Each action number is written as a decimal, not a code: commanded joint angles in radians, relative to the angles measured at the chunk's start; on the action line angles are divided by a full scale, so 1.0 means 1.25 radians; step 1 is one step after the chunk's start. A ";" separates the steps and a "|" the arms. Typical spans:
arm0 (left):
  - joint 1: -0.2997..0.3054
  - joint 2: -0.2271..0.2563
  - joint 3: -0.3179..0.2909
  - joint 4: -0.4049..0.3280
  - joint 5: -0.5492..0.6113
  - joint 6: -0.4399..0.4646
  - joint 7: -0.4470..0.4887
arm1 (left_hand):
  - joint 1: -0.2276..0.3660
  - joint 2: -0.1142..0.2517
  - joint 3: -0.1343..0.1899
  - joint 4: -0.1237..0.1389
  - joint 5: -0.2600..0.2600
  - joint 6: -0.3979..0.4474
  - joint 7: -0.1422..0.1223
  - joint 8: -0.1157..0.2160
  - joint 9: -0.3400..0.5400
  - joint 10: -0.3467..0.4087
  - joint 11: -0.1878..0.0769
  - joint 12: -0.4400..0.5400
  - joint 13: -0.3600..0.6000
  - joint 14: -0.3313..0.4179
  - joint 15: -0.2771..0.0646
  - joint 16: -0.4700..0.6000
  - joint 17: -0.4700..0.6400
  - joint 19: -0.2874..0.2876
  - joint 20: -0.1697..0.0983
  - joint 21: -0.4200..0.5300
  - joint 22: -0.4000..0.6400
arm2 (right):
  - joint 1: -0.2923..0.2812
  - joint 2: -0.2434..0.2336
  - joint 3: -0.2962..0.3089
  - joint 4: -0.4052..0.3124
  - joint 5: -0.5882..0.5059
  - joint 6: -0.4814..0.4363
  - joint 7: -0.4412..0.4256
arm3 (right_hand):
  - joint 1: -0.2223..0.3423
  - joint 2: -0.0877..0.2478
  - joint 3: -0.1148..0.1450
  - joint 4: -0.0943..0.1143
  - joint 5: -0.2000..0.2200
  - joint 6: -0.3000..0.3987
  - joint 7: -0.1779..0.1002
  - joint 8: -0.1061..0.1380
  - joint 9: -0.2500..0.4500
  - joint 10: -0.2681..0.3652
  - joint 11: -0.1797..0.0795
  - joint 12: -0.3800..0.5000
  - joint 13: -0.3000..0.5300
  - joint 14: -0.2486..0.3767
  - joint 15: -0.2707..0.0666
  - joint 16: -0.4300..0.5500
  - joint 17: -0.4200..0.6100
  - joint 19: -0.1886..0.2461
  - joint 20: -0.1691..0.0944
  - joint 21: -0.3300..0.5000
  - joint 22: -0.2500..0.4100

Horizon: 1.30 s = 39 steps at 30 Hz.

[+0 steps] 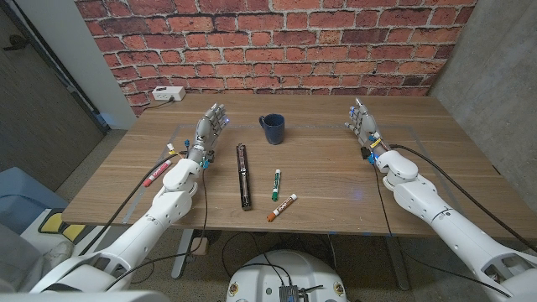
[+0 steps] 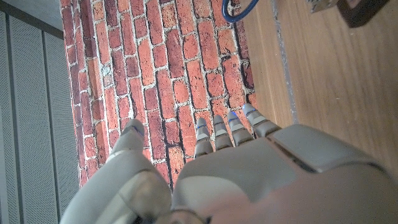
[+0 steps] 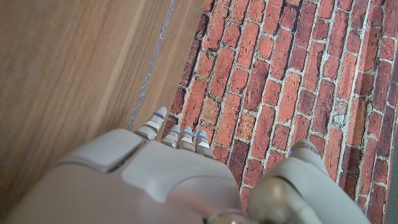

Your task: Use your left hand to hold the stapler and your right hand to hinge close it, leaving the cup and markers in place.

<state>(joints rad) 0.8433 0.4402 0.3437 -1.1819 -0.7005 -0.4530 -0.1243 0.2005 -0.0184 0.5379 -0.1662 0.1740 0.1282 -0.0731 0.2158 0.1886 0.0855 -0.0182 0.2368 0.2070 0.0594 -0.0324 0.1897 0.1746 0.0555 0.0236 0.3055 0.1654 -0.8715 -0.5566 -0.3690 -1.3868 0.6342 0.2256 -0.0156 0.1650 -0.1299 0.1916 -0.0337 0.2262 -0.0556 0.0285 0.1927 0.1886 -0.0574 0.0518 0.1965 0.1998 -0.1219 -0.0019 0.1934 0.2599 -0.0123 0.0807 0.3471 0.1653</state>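
The stapler [image 1: 243,174] lies opened out flat as a long dark bar in the middle of the table, running from front to back. My left hand [image 1: 211,126] stands to its left near its far end, fingers straight and apart, holding nothing. My right hand [image 1: 362,121] is far off at the table's right, also with fingers apart and nothing in it. A dark blue cup [image 1: 271,127] stands behind the stapler; its handle shows in the left wrist view. A green marker [image 1: 275,184] and an orange marker [image 1: 282,206] lie right of the stapler.
A red marker [image 1: 156,173] lies near the table's left edge by my left forearm. A white power strip [image 1: 169,94] sits at the back left corner against the brick wall [image 1: 277,42]. The table's wood [image 1: 327,168] shows bare between the markers and my right arm.
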 commanded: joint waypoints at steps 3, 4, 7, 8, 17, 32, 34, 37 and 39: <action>0.016 0.029 0.003 -0.040 0.056 -0.019 0.042 | 0.039 -0.002 0.011 -0.012 0.004 0.003 -0.009 0.000 0.002 0.018 -0.008 0.009 0.003 0.008 -0.009 0.003 0.001 0.012 0.003 -0.008 0.004 | -0.014 -0.010 0.004 -0.026 -0.010 -0.001 -0.018 | 0.005 0.005 0.005 -0.003 0.002 -0.003 -0.001 0.003 0.001 -0.008 -0.005 0.005 0.002 -0.006 -0.001 0.006 -0.002 -0.001 0.004 -0.005 0.003; 0.019 0.030 0.004 -0.046 0.067 -0.022 0.054 | 0.049 -0.004 0.013 -0.014 0.004 -0.002 -0.015 -0.002 0.001 0.021 -0.006 0.009 0.003 0.009 -0.010 0.003 0.001 0.013 0.003 -0.011 0.004 | -0.015 -0.009 0.005 -0.024 -0.012 0.006 -0.015 | 0.006 0.006 0.005 -0.004 0.002 -0.003 -0.001 0.003 0.001 -0.008 -0.005 0.005 0.002 -0.006 -0.001 0.006 -0.002 -0.001 0.003 -0.006 0.003; 0.030 0.033 0.007 -0.070 0.105 -0.023 0.107 | 0.095 -0.020 0.019 -0.013 0.003 -0.079 -0.038 -0.028 -0.001 0.028 -0.018 0.008 0.004 0.012 -0.014 0.001 0.002 0.022 0.002 -0.026 0.005 | -0.022 -0.010 0.007 -0.032 -0.016 0.018 -0.019 | 0.007 0.007 0.005 -0.005 0.002 -0.003 -0.001 0.003 0.001 -0.009 -0.006 0.005 0.002 -0.007 -0.002 0.006 -0.003 -0.001 0.003 -0.008 0.003; 0.030 0.035 0.008 -0.074 0.109 -0.022 0.109 | 0.098 -0.021 0.019 -0.013 0.003 -0.080 -0.038 -0.027 -0.002 0.029 -0.018 0.009 0.004 0.013 -0.017 0.002 0.002 0.023 0.003 -0.027 0.005 | -0.024 -0.011 0.008 -0.036 -0.017 0.021 -0.018 | 0.008 0.007 0.005 -0.005 0.002 -0.003 -0.002 0.003 0.001 -0.008 -0.006 0.005 0.002 -0.006 -0.002 0.006 -0.004 -0.001 0.002 -0.008 0.003; 0.027 0.086 0.031 -0.122 0.179 0.005 0.115 | 0.247 -0.017 0.055 -0.015 0.003 -0.157 -0.026 -0.028 -0.001 -0.029 -0.026 -0.015 0.007 -0.021 -0.021 -0.007 0.002 0.025 0.001 -0.067 0.006 | -0.037 -0.034 0.017 -0.058 -0.020 0.022 -0.014 | 0.012 0.010 0.006 -0.007 0.003 -0.002 -0.002 0.004 0.001 -0.007 -0.007 0.005 0.002 -0.008 -0.003 0.006 -0.006 0.000 -0.001 -0.012 0.003; 0.078 0.145 0.030 -0.235 0.279 0.072 0.218 | 0.306 -0.040 0.053 -0.011 0.001 -0.096 -0.026 0.004 0.003 0.006 -0.045 0.003 0.013 -0.003 -0.037 0.002 0.002 0.039 0.000 -0.078 0.006 | -0.034 -0.058 0.029 -0.056 -0.016 0.003 -0.006 | 0.017 0.013 0.007 -0.010 0.002 0.000 -0.003 0.004 0.001 -0.006 -0.008 0.006 0.001 -0.008 -0.004 0.006 -0.009 0.001 -0.002 -0.018 0.003; 0.086 0.151 0.025 -0.245 0.282 0.077 0.225 | 0.300 -0.047 0.046 -0.006 0.000 -0.084 -0.025 0.008 0.003 0.006 -0.044 0.004 0.014 -0.002 -0.036 0.002 0.003 0.039 0.000 -0.079 0.006 | -0.031 -0.056 0.029 -0.051 -0.013 0.004 -0.001 | 0.017 0.013 0.007 -0.010 0.002 0.000 -0.003 0.004 0.001 -0.006 -0.008 0.006 0.001 -0.008 -0.004 0.007 -0.010 0.001 -0.002 -0.019 0.003; 0.095 0.161 0.021 -0.260 0.289 0.088 0.235 | 0.299 -0.048 0.043 -0.004 0.001 -0.079 -0.025 0.008 0.003 0.010 -0.045 0.006 0.015 0.000 -0.037 0.002 0.003 0.041 -0.001 -0.079 0.006 | -0.028 -0.056 0.028 -0.047 -0.015 0.005 0.000 | 0.018 0.014 0.006 -0.011 0.002 0.000 -0.003 0.004 0.001 -0.006 -0.009 0.006 0.001 -0.008 -0.004 0.007 -0.011 0.001 -0.002 -0.020 0.003; 0.101 0.166 0.018 -0.269 0.292 0.094 0.240 | 0.299 -0.049 0.041 -0.002 0.001 -0.078 -0.025 0.008 0.004 0.016 -0.048 0.009 0.015 0.001 -0.038 0.002 0.003 0.043 -0.001 -0.080 0.006 | -0.028 -0.055 0.029 -0.045 -0.014 0.004 0.000 | 0.019 0.014 0.006 -0.011 0.002 0.001 -0.003 0.004 0.001 -0.006 -0.009 0.006 0.001 -0.008 -0.004 0.007 -0.011 0.001 -0.002 -0.020 0.003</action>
<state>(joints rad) 0.9280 0.6020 0.3821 -1.4401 -0.3884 -0.3831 0.1135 0.5712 -0.0686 0.5953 -0.1684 0.1739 0.0234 -0.0997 0.2237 0.1886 0.0915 -0.0741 0.2406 0.2211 0.0503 -0.0337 0.1896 0.1744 0.0984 0.0198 0.2058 0.1700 -0.9163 -0.6199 -0.3348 -1.4576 0.6165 0.2390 -0.0222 0.1782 -0.1167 0.1999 -0.0419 0.2262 -0.0555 0.0285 0.1927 0.1860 -0.0628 0.0464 0.2003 0.2001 -0.1272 -0.0074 0.1934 0.2460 -0.0123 0.0805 0.3287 0.1651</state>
